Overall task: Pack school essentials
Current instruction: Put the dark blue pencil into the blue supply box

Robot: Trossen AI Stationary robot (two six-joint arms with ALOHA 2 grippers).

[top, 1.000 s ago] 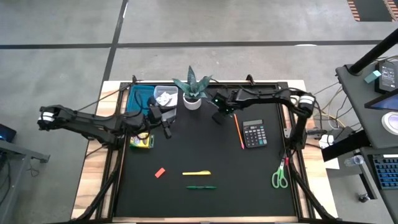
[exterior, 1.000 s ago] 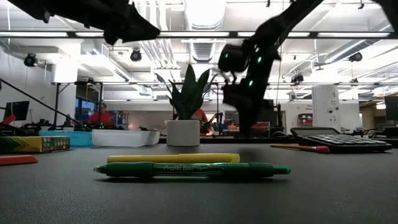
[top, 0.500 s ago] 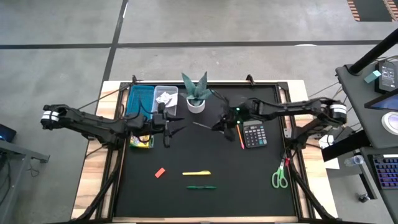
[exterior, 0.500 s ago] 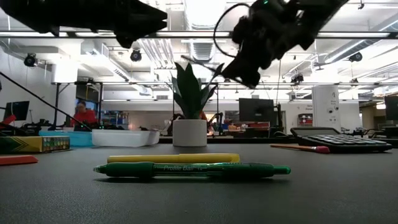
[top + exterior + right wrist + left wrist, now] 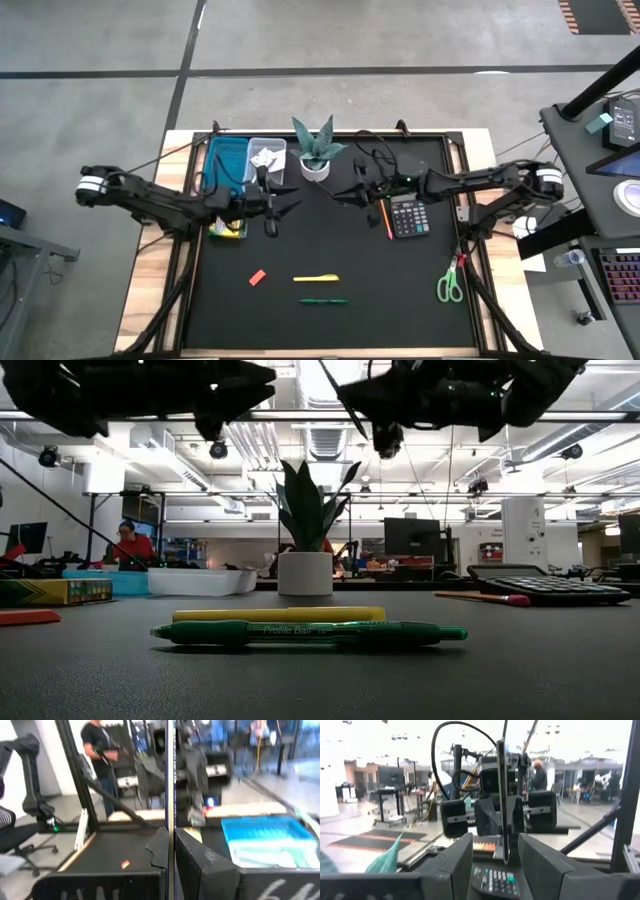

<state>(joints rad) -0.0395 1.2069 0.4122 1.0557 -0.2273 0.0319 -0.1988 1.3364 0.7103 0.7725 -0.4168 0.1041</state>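
Reading "Profile Ball" on green pen point(image 5: 308, 631) — right fingers point(image 5: 171, 851) clamping thin pen point(image 5: 170, 780); left fingers point(image 5: 457, 865) apart.

A robotics lab or open industrial workspace: the low view looks past the desk point(image 5: 560, 660) into a wide hall with strip lights point(image 5: 560, 416) and exposed ducting point(image 5: 325, 435) overhead, rows of monitors point(image 5: 409, 536) and benches, and a seated person point(image 5: 128, 545) at a workstation. From above, the desk stands on a bare grey concrete floor point(image 5: 400, 40) marked with dark lines, ringed by a metal frame point(image 5: 478, 255) and loose cables, with a neighbouring equipment cart point(image 5: 600, 150) carrying a keyboard point(image 5: 620, 285) and screens
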